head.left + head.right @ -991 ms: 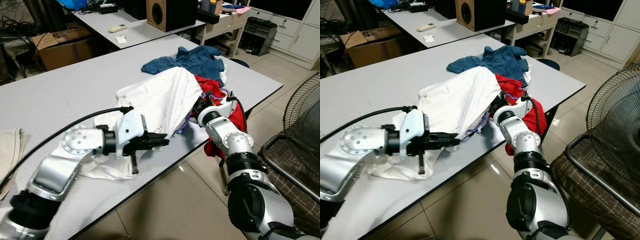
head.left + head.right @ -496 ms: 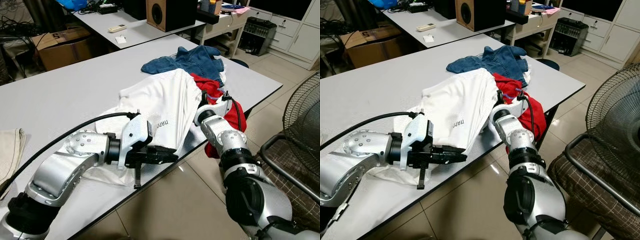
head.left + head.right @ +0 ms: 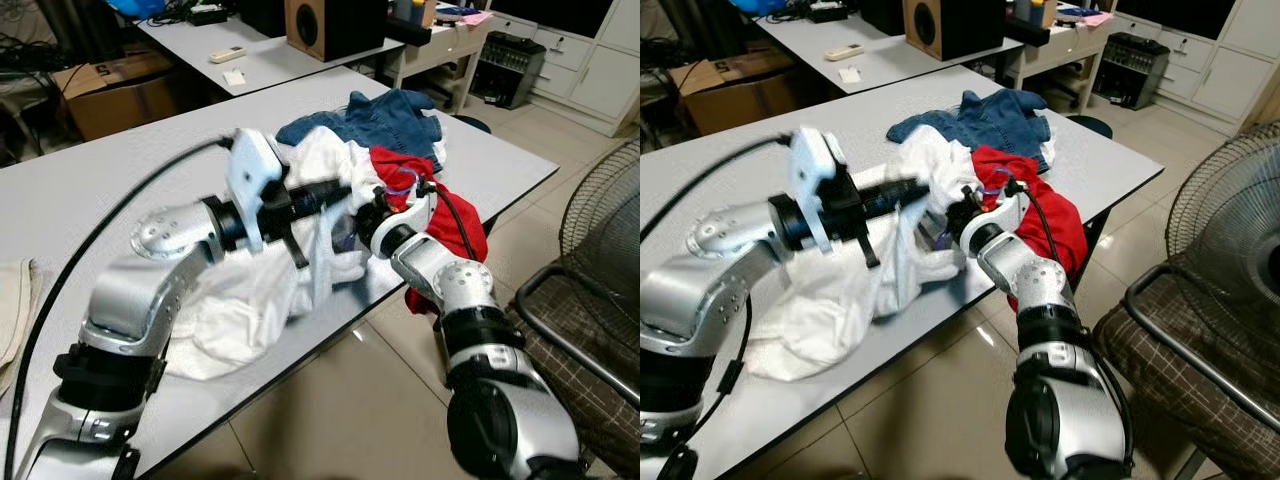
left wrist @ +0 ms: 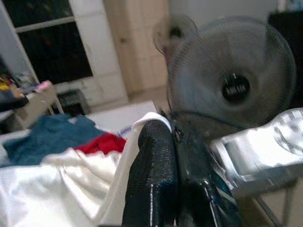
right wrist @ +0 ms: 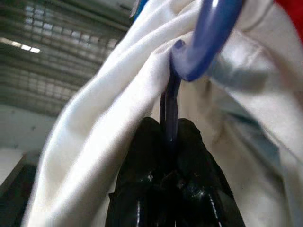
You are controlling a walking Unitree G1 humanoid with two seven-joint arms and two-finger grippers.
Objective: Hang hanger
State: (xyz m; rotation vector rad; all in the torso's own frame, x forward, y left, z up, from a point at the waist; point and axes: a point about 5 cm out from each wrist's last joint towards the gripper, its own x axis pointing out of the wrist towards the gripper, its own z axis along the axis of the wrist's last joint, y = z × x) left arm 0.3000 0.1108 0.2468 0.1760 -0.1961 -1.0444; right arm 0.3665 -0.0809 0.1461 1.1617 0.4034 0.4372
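Clothes lie heaped on a smooth grey table (image 3: 120, 170): a soft, creased white shirt (image 3: 255, 300), a red garment (image 3: 450, 215) spilling over the near edge, and blue denim (image 3: 395, 115) bunched behind them. Raised above the tabletop, the left gripper (image 3: 340, 188) has its two long black fingers (image 4: 151, 179) pressed together on a fold of the white shirt, so cloth hangs from them in a loose drape. Just beside it, the right gripper (image 3: 372, 212) is buried in the pile; its wrist view shows its textured black fingers (image 5: 137, 189) closed tight on the thin stem of a glossy blue plastic hanger (image 5: 199, 52), whose rounded hook curls up against the white fabric. Any print on the shirt is too blurred to read. Tiled floor opens below the table's near edge, with a round wire fan (image 3: 600, 240) and a chair with a checked cushion (image 3: 1180, 370) standing close to the right arm. Behind, a second table carries a wooden speaker (image 3: 330, 25) and a remote (image 3: 227, 54).
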